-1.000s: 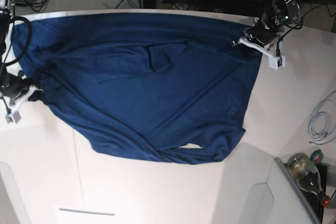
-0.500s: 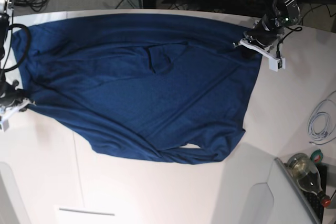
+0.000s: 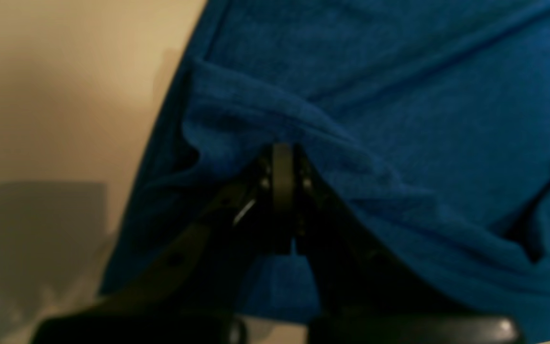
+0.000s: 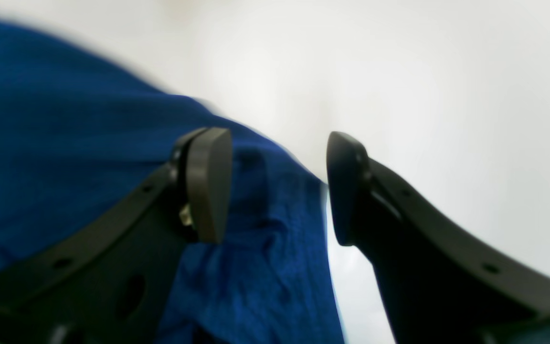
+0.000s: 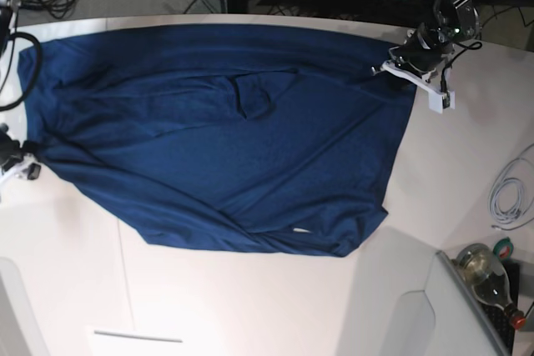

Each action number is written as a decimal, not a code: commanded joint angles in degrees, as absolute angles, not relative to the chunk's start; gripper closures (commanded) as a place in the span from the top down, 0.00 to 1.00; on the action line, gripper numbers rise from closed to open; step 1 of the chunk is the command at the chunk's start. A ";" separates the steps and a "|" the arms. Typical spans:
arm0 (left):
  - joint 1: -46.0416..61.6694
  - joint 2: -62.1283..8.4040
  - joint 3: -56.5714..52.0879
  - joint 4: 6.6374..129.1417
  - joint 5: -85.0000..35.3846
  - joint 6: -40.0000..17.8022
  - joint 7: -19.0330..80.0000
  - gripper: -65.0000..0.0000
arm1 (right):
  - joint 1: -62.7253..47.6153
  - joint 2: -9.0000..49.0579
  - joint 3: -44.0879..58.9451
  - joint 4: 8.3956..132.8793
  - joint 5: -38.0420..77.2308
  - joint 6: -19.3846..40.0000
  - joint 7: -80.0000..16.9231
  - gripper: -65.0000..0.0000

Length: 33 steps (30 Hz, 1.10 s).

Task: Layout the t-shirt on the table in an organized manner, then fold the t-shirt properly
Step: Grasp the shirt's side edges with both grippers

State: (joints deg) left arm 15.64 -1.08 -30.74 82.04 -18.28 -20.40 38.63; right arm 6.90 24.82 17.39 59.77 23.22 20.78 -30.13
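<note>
t-shirt: the t-shirt [image 5: 225,135] lies spread across the far half of the surface [image 5: 250,306], mostly opened out. A small fold sits near its middle, and the near hem is bunched and doubled over.

left hand: my left hand [image 3: 282,165] is pinched tight on a ridge of the shirt's cloth at the far edge, on the right of the base view. In its wrist view the fabric humps up over the closed tips.

right hand: my right hand [image 4: 280,186] has its fingers parted to a middling gap, with nothing between them. The shirt's edge lies just under and behind one fingertip [image 4: 206,184], bare surface past the other. In the base view it sits at the frame's left border, at the shirt's corner [image 5: 37,156].

step: I judge this to be the laying-out stage. One corner is let go, the other is held, and the fold is not yet begun.

risk, one-sided pull: with only my left hand gripping, any tug from there could drag the whole shirt sideways and skew the spread.

risk, snag: if my right hand lifts off close to the cloth, a fingertip may catch the edge and rumple the corner.

risk, hidden creases: the bunched near hem and the centre fold would be pressed into the fold if left unsmoothed.
</note>
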 commanded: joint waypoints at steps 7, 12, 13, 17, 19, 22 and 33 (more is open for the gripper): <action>15.69 -1.63 -31.08 87.52 -18.86 -20.53 38.11 0.00 | 3.47 24.75 7.43 71.52 6.46 25.10 -33.10 0.42; 15.69 -1.71 -31.08 86.99 -18.68 -20.53 37.93 0.00 | 3.82 23.16 7.08 70.99 3.91 27.82 -32.84 0.43; 15.69 -1.71 -31.08 86.55 -18.68 -20.53 37.93 0.00 | 3.91 22.99 7.08 70.99 3.82 29.32 -32.84 0.45; 15.69 -1.80 -31.16 84.44 -18.59 -20.53 37.85 0.00 | 5.23 22.81 7.08 68.70 3.82 30.73 -32.75 0.47; 15.69 -1.80 -31.16 84.00 -18.59 -20.53 37.85 0.00 | 6.55 22.81 7.08 65.98 3.82 30.99 -32.57 0.47; 15.69 -1.80 -31.16 83.65 -18.59 -20.53 37.76 0.00 | 8.40 22.81 7.08 62.02 3.82 31.16 -32.48 0.35; 15.34 -2.07 -31.25 80.48 -18.59 -20.53 37.67 0.00 | 12.62 23.16 7.60 58.51 3.91 31.16 -32.40 0.00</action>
